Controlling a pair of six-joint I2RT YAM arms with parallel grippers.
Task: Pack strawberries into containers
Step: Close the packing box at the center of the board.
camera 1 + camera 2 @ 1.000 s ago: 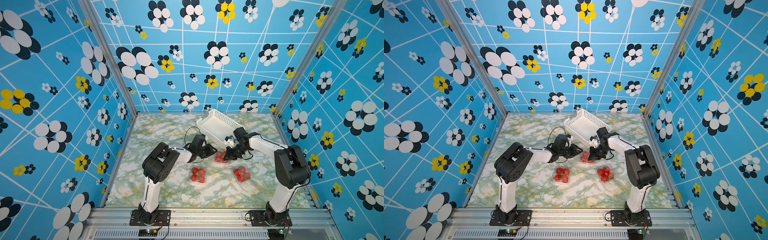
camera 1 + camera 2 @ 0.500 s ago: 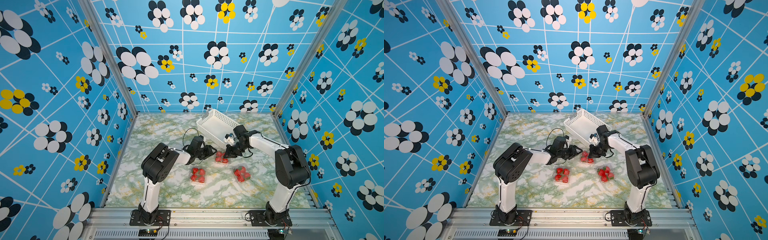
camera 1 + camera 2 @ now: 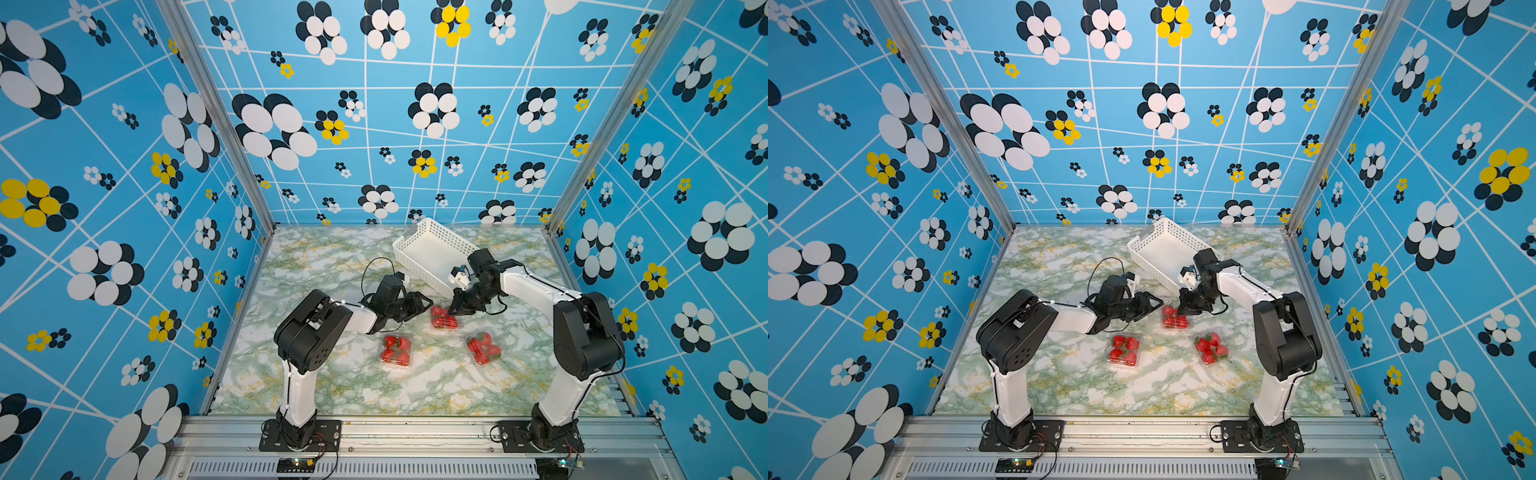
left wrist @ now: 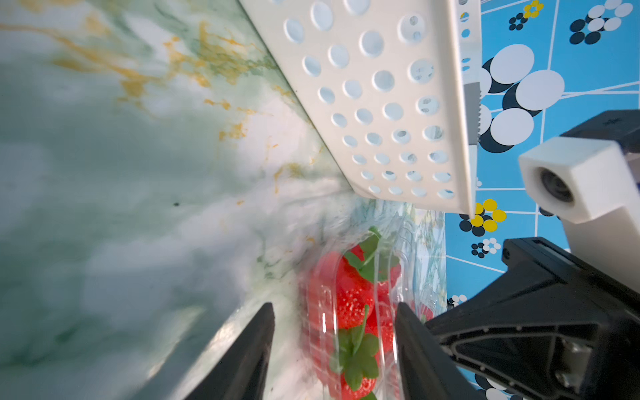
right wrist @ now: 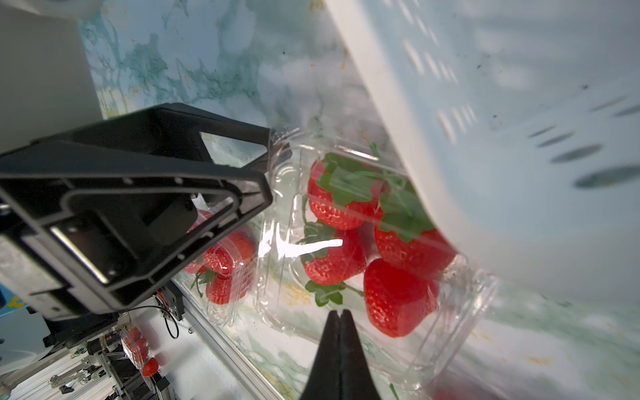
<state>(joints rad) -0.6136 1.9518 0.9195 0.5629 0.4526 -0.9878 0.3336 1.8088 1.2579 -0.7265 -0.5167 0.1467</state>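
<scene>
Left gripper has its jaws parted and holds nothing, its tips at the left edge of the far box of strawberries, which sits just beside the white basket. Right gripper is clenched, its tips at that box's right rim. A near-left box and a near-right box lie well apart, with bare table to the left.
</scene>
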